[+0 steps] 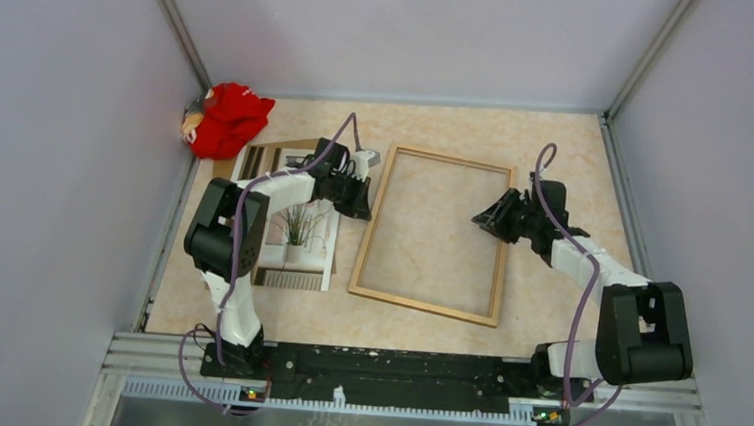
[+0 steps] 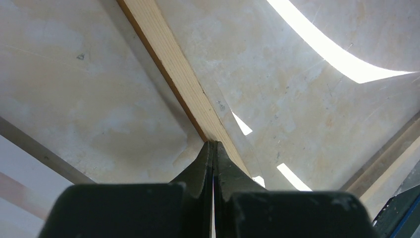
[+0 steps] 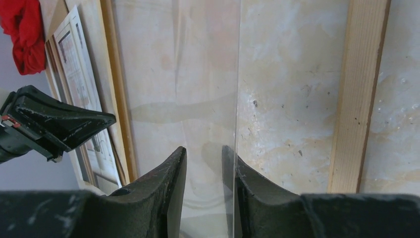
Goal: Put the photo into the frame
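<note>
Left end effector [image 1: 362,204], in the top external view, was at the left moulding of the frame [image 1: 426,308], above the right edge of the photo [image 1: 297,229]. The frame lay flat in the middle of the worktop [image 1: 558,146], and the marbled surface showed through its opening. The photo lay face up just left of the frame on a brown backing board [image 1: 222,168], with a red cloth [image 1: 227,117] in the far left corner. The right end effector [image 1: 480,220] sat inside the frame's opening, near its right moulding.

In the left wrist view, the left end effector [image 2: 214,146] was clenched, its fingers tip to tip with only a hairline slit between them, at the pale wooden moulding [image 2: 173,64]. Whether anything thin was pinched there could not be told.

In the right wrist view, the right end effector [image 3: 203,151] was released, its fingers [image 3: 171,183] parted. The straight edge of a clear sheet [image 3: 208,74] ran in line with the gap; contact could not be judged. The frame's mouldings flanked it, with the photo [image 3: 79,84] beyond the left one.
</note>
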